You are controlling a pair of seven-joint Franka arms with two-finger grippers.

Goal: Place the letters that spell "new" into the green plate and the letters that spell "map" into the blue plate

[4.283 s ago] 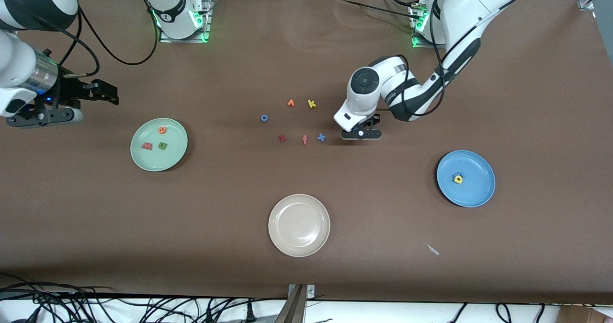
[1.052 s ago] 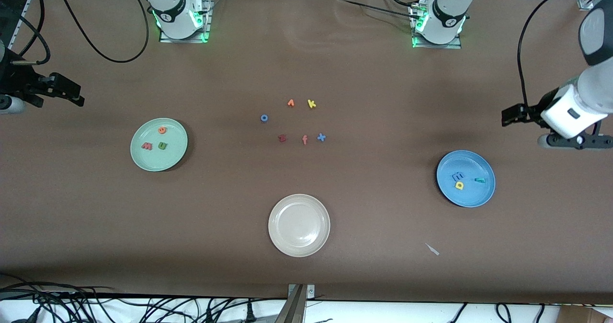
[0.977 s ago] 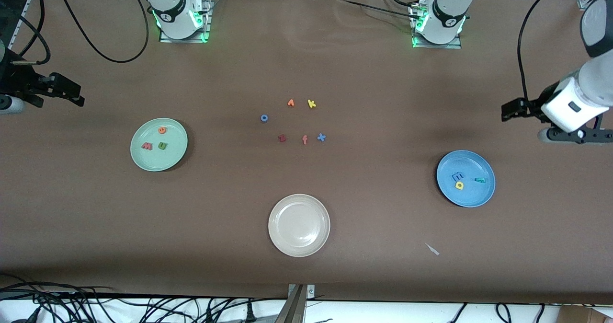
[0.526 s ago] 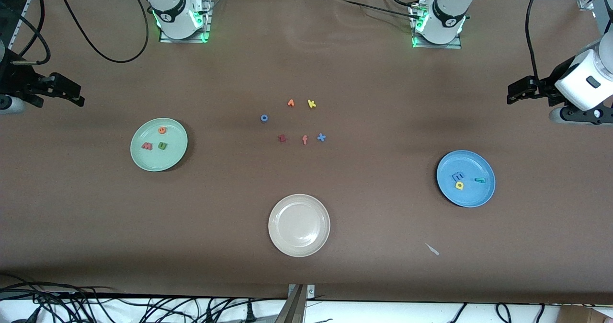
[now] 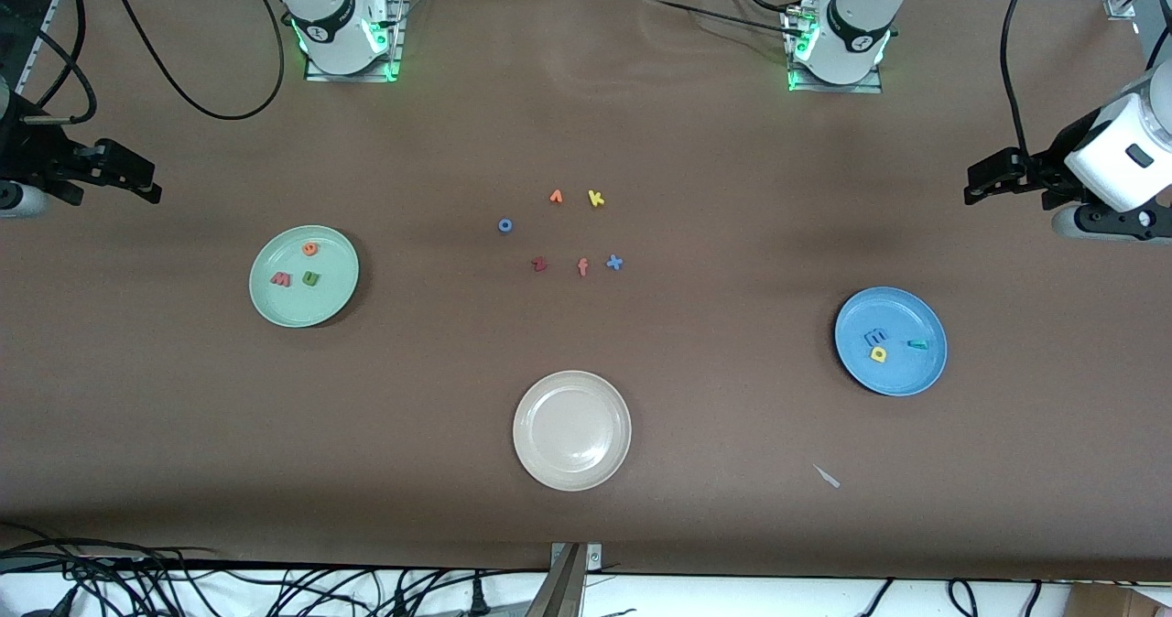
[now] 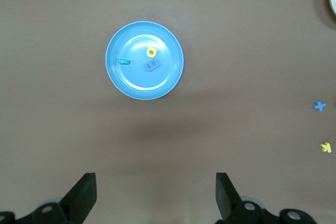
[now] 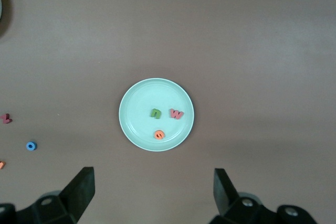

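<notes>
A beige-white plate (image 5: 571, 429) sits nearest the camera; six loose letters (image 5: 560, 231) lie mid-table.

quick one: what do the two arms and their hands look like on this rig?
Both arms are glossy white with dark joint bands, on square metal base plates lit green, each with a red button. Black cables loop off them. The left hand and right hand are black, with two flat black fingers and grey bodies showing bolt holes.

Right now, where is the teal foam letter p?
The teal foam letter p lies in the round blue plastic plate, beside the blue m, toward the left arm's end.
</notes>
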